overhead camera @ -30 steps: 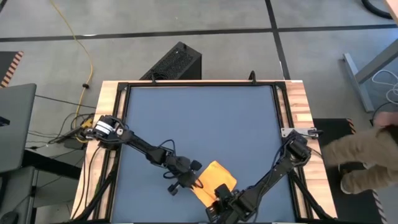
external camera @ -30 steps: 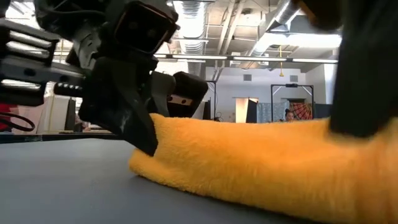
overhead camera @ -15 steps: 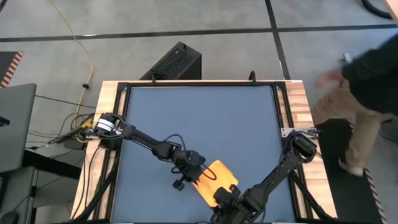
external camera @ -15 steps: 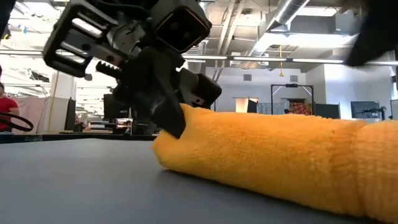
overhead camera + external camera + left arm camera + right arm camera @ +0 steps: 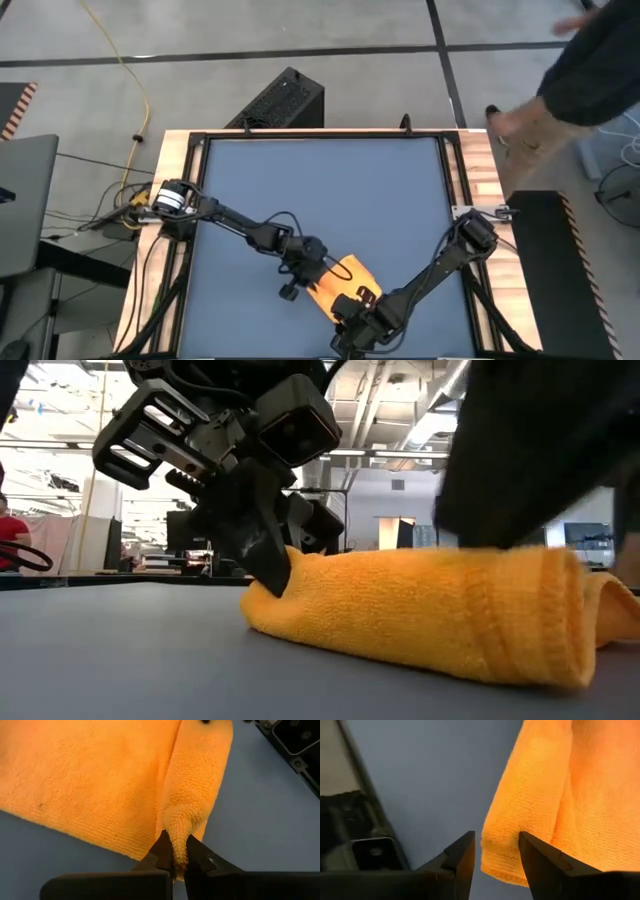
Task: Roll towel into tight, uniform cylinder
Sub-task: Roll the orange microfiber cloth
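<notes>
Yellow terry towel (image 5: 343, 283) lies near the front edge of the dark blue surface (image 5: 330, 190), a bit right of centre, partly rolled. Low view shows a thick roll (image 5: 420, 610) lying flat on the surface, folded end at right. Left wrist view: rolled ridge runs beside a flat unrolled part of the cloth.

Left pincer (image 5: 175, 862) is clamped on the tip of the rolled end, fingers (image 5: 161, 851) pressed together with cloth pinched between. In the high view it sits at the towel's left side (image 5: 308, 272); in the low view it bites the roll's left end (image 5: 268, 565), tilted down to the surface.

Right pincer (image 5: 496, 851) has its fingers apart, straddling a folded corner of the towel; cloth sits between the tips, not squeezed. High view puts it at the towel's front edge (image 5: 358, 310), arm coming in from the right rear.

Wooden frame (image 5: 172, 170) borders the surface. Black box (image 5: 278, 100) on the floor behind. Person (image 5: 580, 70) walking at far right off the surface.
</notes>
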You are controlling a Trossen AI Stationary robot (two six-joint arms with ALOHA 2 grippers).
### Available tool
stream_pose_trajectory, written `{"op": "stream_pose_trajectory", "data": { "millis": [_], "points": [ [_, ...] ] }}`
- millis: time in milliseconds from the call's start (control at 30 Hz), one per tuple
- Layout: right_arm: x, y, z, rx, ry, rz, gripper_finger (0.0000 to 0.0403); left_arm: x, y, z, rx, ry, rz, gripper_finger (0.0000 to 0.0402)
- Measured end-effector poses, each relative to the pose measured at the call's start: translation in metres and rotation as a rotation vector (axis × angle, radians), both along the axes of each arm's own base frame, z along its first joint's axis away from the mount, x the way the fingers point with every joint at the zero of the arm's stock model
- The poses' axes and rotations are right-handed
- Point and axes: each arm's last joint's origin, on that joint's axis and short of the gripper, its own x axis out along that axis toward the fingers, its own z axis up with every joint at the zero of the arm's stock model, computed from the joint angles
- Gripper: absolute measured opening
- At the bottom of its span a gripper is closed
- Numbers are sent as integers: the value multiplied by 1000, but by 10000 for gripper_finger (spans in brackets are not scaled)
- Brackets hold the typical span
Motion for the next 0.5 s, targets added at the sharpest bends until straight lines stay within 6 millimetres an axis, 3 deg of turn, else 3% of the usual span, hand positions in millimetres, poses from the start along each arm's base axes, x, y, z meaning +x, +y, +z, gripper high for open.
{"op": "stream_pose_trajectory", "data": {
  "millis": [300, 500],
  "points": [
    [5, -2, -26, -3, 88, -6, 164, 3, 10, 1, -29, -1, 19, 25],
    [4, -2, -31, 23, 117, -76, 107, 1, 14, 3, 24, -27, -51, 77]
  ]
}}
